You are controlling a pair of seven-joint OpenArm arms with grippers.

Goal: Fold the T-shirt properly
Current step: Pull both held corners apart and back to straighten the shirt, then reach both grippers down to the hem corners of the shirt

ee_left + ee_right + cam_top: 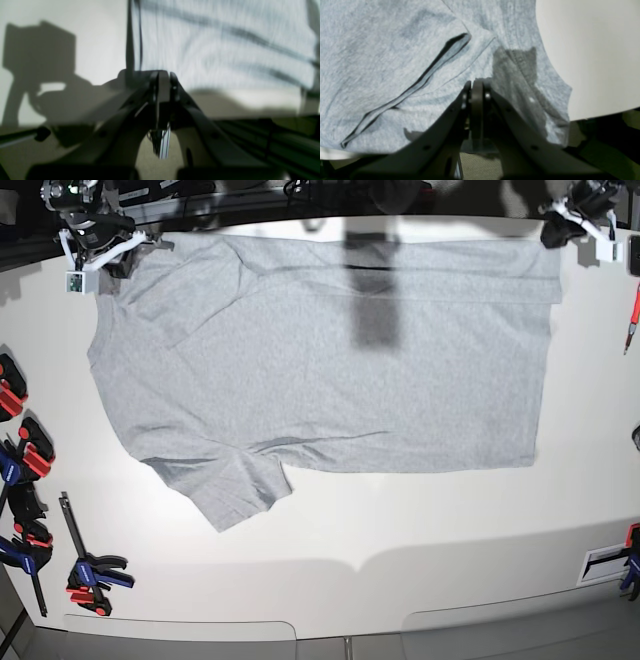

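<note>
Two hands, left hand (163, 75) and right hand (476, 86), far apart, hover above the unlettered T-shirt (330, 370).

Your T-shirt (330, 370), spread out plain side up

You see light heather-grey cotton lying mostly flat, one long side folded over in a band along the far edge, one short sleeve angled out at the near left, faint wrinkles crossing the body.

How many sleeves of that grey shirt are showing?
1. One sleeve lies spread on the table at the T-shirt's lower left in the base view. The other may be hidden beneath the fold at the top.
</note>
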